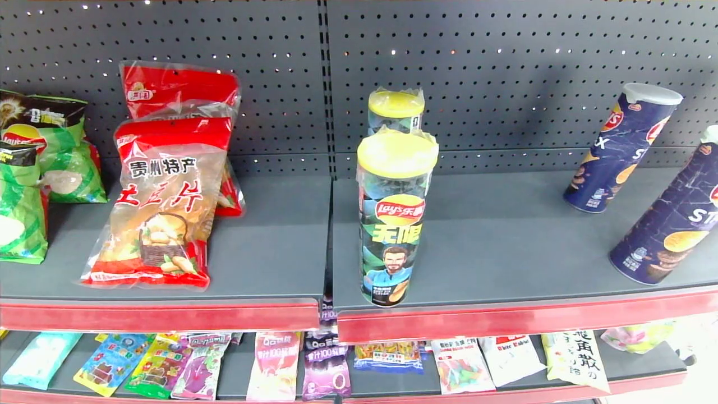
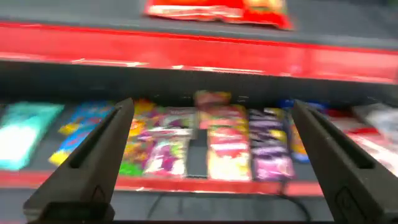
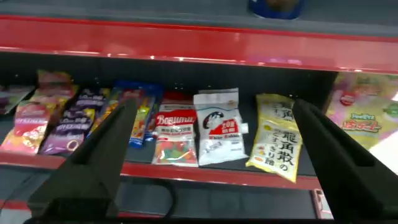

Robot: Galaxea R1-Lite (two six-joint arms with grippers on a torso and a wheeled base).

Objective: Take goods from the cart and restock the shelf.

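Evidently between placements: on the upper shelf [image 1: 505,241], green bags [image 1: 28,185], red bags [image 1: 160,202], yellow-lidded canisters [image 1: 392,224] and blue canisters [image 1: 617,151] are sitting stocked. Left tool [image 2: 211,104] and right tool [image 3: 214,104] are facing the lower packets [image 3: 217,130], fingers apart, carrying nothing; the next move is probably calling for a fetch from the cart

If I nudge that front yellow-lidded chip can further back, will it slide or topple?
Likely to topple: the yellow-lidded can is tall and narrow, standing upright near the shelf's red front lip. Its loose plastic wrap looks slippery to grip. Once down, being round, it would probably roll.
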